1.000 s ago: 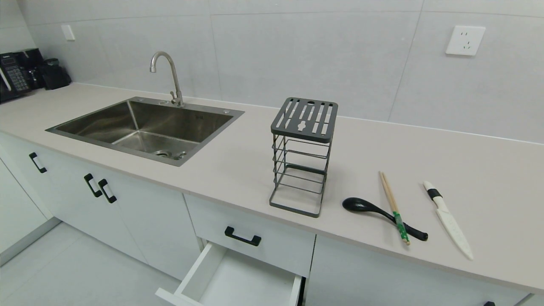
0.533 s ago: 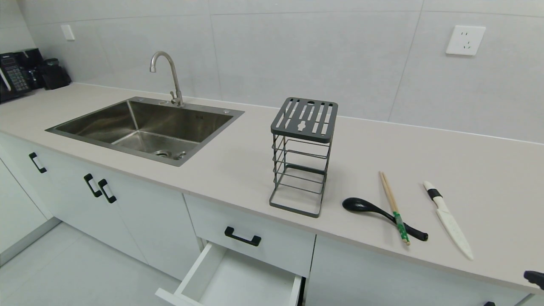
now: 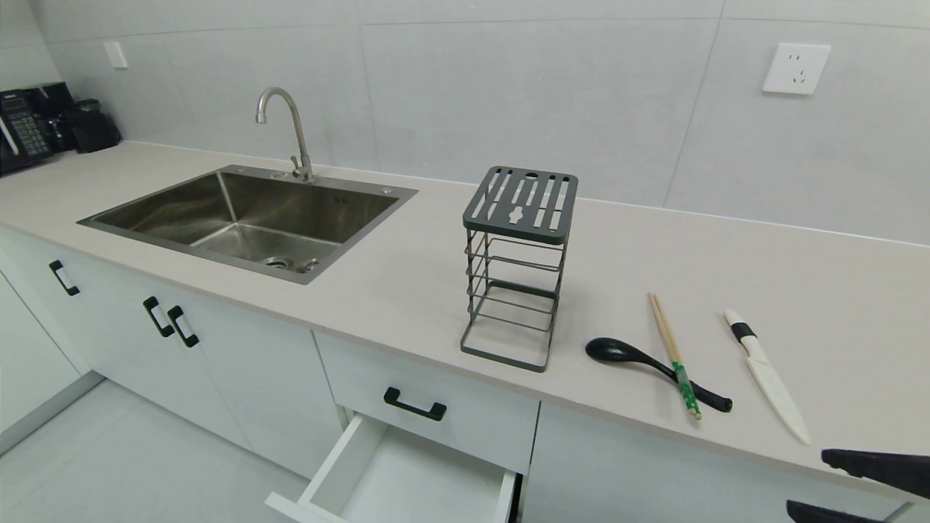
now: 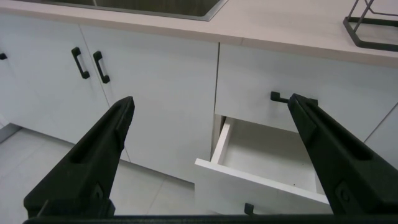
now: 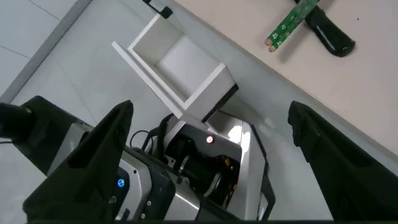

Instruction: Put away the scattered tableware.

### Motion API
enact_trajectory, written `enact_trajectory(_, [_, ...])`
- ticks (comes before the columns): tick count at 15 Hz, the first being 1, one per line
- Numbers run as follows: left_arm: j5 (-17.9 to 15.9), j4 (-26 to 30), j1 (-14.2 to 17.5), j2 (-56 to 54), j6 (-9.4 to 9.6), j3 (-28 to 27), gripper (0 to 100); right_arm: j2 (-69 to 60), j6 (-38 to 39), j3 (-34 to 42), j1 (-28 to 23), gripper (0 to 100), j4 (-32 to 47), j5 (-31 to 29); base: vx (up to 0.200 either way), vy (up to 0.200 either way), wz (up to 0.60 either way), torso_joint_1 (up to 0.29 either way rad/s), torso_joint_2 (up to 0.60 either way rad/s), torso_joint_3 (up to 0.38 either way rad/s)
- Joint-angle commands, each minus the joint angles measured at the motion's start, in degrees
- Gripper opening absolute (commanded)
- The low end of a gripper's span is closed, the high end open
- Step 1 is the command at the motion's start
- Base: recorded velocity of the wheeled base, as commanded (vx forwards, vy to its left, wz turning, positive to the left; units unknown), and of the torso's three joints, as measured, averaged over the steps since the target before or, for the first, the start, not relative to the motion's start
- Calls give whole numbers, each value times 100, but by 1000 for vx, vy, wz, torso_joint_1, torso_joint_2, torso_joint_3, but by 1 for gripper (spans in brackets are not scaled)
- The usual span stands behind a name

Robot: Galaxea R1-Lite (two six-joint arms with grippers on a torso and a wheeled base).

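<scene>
Nothing stored: spoon (image 3: 631, 357), chopsticks (image 3: 671, 347) and knife (image 3: 767, 375) lie on counter (image 3: 392, 290); rack (image 3: 517, 269) empty; left hand (image 4: 211, 99) and right hand (image 5: 210, 109) released, empty

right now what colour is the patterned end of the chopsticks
Green on the chopsticks, rest pale wood; shows best in the head view.

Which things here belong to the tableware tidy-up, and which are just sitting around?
Job: black spoon, chopsticks and white knife, all lying on the countertop; slotted rack, the likely holder; open drawer, possibly.

Just there: sink, faucet, wall socket, black devices at the far end.
</scene>
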Motion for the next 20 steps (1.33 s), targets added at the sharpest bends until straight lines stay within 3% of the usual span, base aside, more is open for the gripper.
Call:
enact_trajectory(1, [1,4,0,7,0,0,100,1044,326,-316,280,100,-97,-120,0,0,0,0,0,0])
enact_trajectory(4, [1,-5,0,7,0,0,100,2099,1047,-808,658,100,-150,-665,0,0,0,0,0,0])
enact_trajectory(8, [1,4,0,7,0,0,100,2908,1082,-1142,763,100,-176,-1192,0,0,0,0,0,0])
enact_trajectory(10, [1,-5,0,7,0,0,100,3207,1091,-1388,763,100,-194,-1746,0,0,0,0,0,0])
enact_trajectory(18, [1,4,0,7,0,0,100,3576,1091,-1599,763,100,-185,-1931,0,0,0,0,0,0])
enact_trajectory(20, [1,-5,0,7,0,0,100,3883,1082,-1889,728,100,-202,-2247,0,0,0,0,0,0])
